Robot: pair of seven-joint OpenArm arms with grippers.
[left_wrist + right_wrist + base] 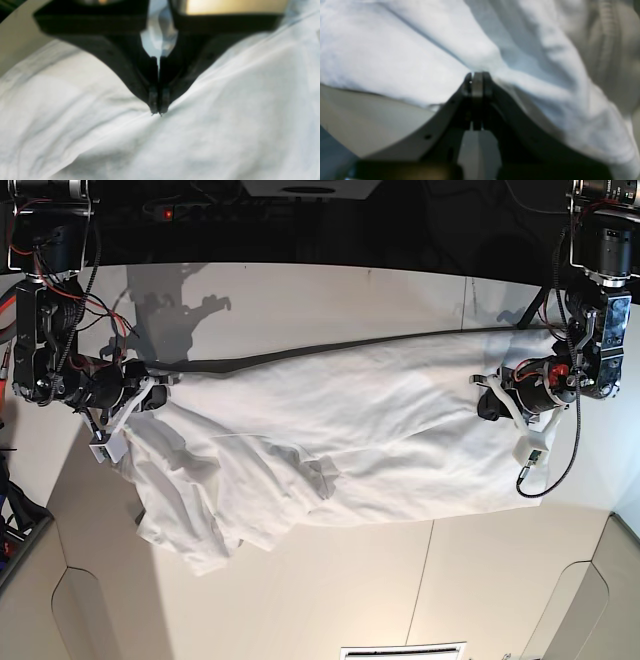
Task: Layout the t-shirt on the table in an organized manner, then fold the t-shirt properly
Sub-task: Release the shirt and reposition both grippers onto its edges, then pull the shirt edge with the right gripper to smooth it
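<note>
The t-shirt (340,440) is soft, thin and light, so it will bend, sag and wrinkle when it is pulled, and it cannot break. I think the best places to hold it are its edges and corners, with one arm on each end, so it can be pulled flat. It lies spread wide across the middle of the table (330,580), with a bunched, folded part at about 8 o'clock. The left gripper (158,112) is closed tight and pinches a bit of the cloth; in the base view it sits at the shirt's 3 o'clock end. The right gripper (476,75) is closed tight too and pinches the shirt's edge at the 9 o'clock end. The shirt stretches between the two.
</note>
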